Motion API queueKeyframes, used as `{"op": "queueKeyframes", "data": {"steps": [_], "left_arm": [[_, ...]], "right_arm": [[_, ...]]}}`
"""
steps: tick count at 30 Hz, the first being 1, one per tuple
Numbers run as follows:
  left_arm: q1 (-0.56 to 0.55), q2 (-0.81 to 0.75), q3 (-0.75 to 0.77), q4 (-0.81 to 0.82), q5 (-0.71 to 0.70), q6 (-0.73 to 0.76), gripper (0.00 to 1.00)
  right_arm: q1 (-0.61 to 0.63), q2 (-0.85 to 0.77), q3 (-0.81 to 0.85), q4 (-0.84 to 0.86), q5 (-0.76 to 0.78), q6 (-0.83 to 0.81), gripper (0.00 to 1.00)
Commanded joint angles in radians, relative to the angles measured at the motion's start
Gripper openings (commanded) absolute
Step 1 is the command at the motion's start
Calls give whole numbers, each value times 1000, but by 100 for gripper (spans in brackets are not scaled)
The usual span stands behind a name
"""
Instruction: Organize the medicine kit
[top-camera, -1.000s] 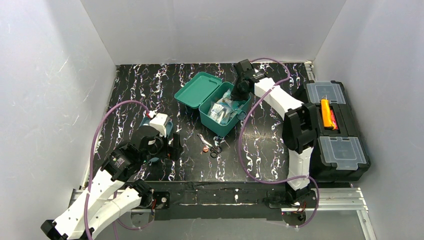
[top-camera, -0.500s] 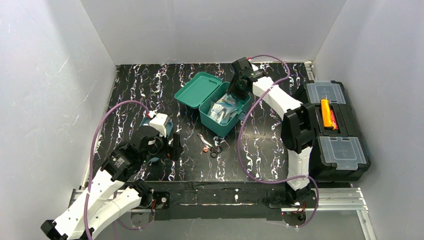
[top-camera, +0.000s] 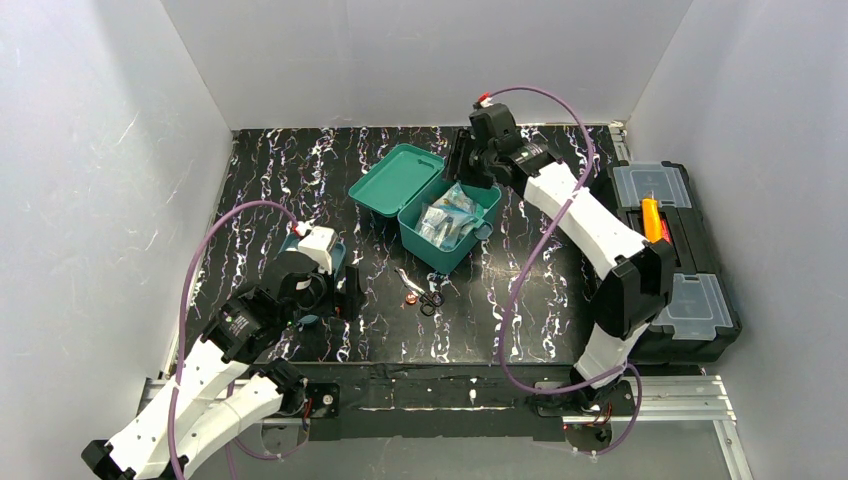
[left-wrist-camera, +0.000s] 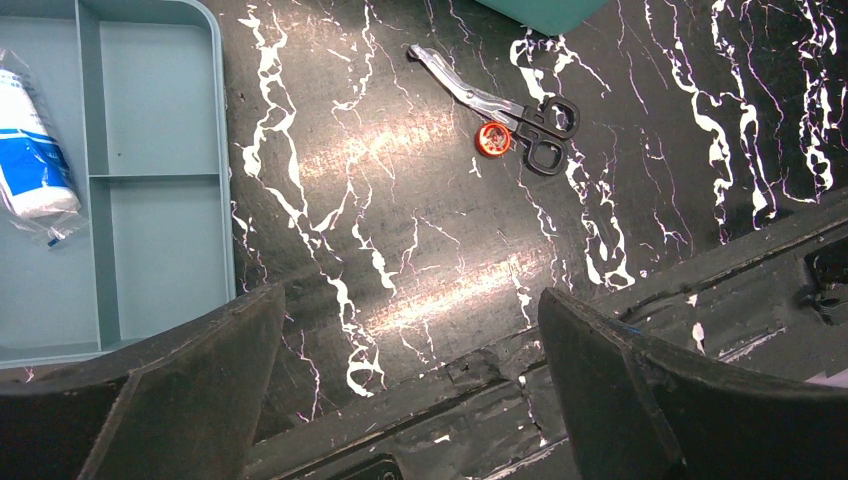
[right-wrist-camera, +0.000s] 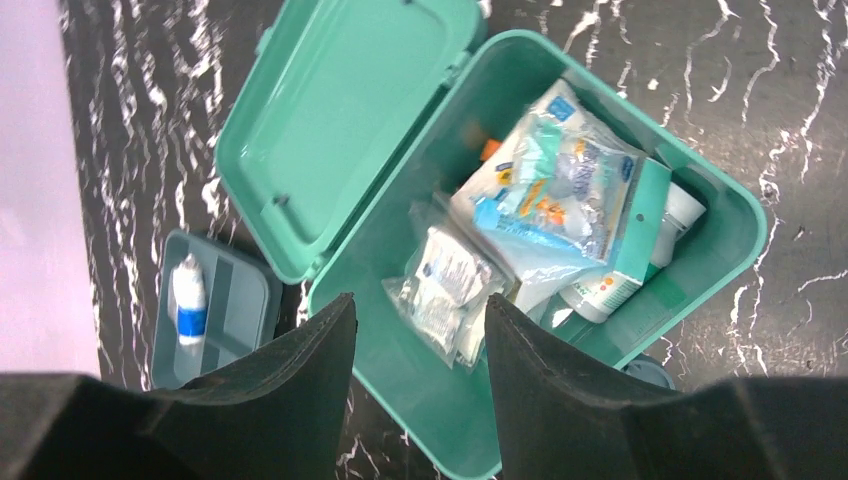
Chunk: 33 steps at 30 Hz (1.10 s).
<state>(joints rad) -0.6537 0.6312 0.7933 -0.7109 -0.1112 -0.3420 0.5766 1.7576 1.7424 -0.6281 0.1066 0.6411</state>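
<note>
The medicine kit (top-camera: 455, 245) stands open at the table's middle back, its lid (top-camera: 393, 180) laid back to the left. In the right wrist view the kit (right-wrist-camera: 400, 235) holds several plastic packets (right-wrist-camera: 555, 190) and a small bottle (right-wrist-camera: 600, 290). My right gripper (top-camera: 457, 170) hovers above the kit's far edge; it (right-wrist-camera: 420, 305) is open with nothing between the fingers. The blue-teal inner tray (left-wrist-camera: 150, 90) lies on the table apart from the kit, with a white-and-blue roll (left-wrist-camera: 30, 150) in it. My left gripper (left-wrist-camera: 408, 300) hangs open and holding nothing over the table beside the tray.
Black-handled scissors (left-wrist-camera: 510, 105) and a small orange round piece (left-wrist-camera: 491, 138) lie on the marble-patterned table between tray and kit. A black toolbox (top-camera: 690, 300) with clear lids stands at the right edge. White walls close in three sides.
My right gripper went from shut to open and rose back out of the kit toward its far edge, leaving a packet on top of the contents. The left arm stayed still.
</note>
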Motion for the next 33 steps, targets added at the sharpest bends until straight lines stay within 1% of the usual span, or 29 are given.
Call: {"op": "queueKeyframes", "data": {"steps": [1,3,5,9,13,16,21,24,29,33], "left_arm": [[4,-12,-1,-4,-26,-14,98],[4,-7,5,-7,-30,-25,98],[5,20,46,-28,-47,-58,98],[5,129,144,-44,-65,-126,98],[4,232,203,-36,-106,-193,98],[5,303,239,-16,-107,-240,98],[3,436,306,-20,-126,-380,98],[4,513,341,-10,-111,-451,96],[3,644,419,-6,-88,-561,94],[3,719,444,3,-110,-679,92]], "right_arm": [[12,-56,-72,2,-100,-172,58],[13,-105,-123,8,-100,-210,58],[14,-165,-176,14,-125,-238,59],[14,-282,-287,14,-112,-255,62],[14,-410,-411,30,-114,-232,64],[14,-479,-499,30,-112,-220,65],[14,-594,-625,17,-14,-176,66],[15,-646,-670,-10,14,-161,67],[14,-750,-761,-27,12,-136,67],[14,-841,-830,-22,22,-122,67]]}}
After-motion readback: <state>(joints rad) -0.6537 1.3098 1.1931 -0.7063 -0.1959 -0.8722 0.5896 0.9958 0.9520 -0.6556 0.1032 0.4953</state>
